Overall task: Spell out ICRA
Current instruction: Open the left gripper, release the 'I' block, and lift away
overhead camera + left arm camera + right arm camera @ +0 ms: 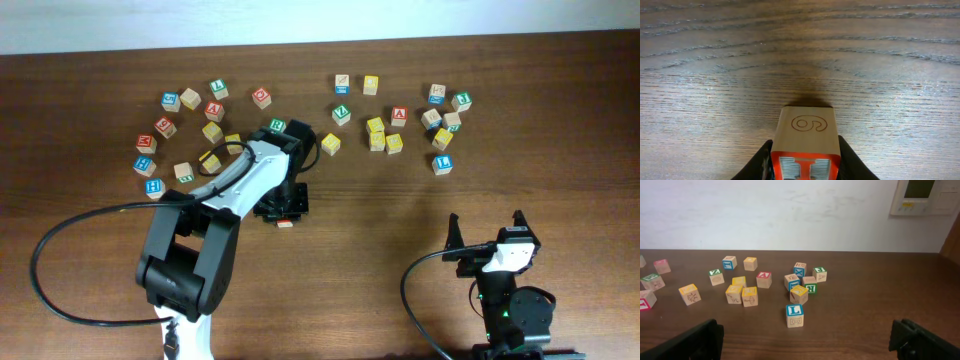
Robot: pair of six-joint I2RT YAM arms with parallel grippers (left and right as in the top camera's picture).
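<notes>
The red I cube (807,125) is gripped between the fingers (756,162) of the left gripper (805,161), which are closed partway onto its two sides. Straight ahead of the fingertips only bare table (790,50) is seen, so a set-down there as the first letter is judged open. The red A cube (399,114) lies beyond this gripper, well apart. The right gripper (487,232) is spread wide and holds nothing.

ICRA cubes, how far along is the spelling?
Done: nothing placed yet, no row of letters laid out. In hand: left gripper holds the I cube over bare table. Left: the A cube and other letters sit among the scattered cubes; right gripper open.
</notes>
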